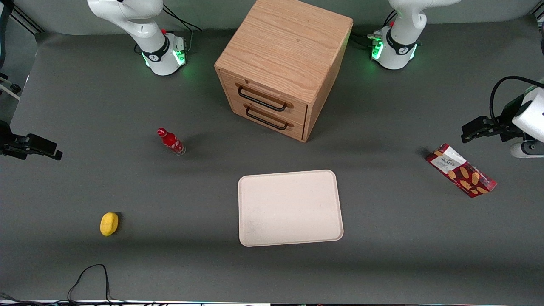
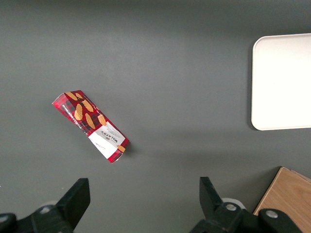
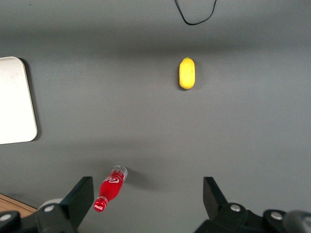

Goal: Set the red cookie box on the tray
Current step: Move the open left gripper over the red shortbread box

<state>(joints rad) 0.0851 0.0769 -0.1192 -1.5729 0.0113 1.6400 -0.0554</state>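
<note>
The red cookie box (image 1: 461, 170) lies flat on the grey table toward the working arm's end, tartan with a white label and biscuit pictures. It also shows in the left wrist view (image 2: 91, 125). The cream-white tray (image 1: 290, 208) lies near the table's middle, in front of the wooden drawer cabinet, and its corner shows in the left wrist view (image 2: 284, 82). My left gripper (image 1: 469, 131) hovers above the table beside the box, a little farther from the front camera than it. In the wrist view the gripper (image 2: 143, 194) is open and empty.
A wooden two-drawer cabinet (image 1: 284, 63) stands at the back middle. A small red bottle (image 1: 171, 141) and a yellow lemon (image 1: 109, 223) lie toward the parked arm's end. A black cable (image 1: 89, 276) loops near the front edge.
</note>
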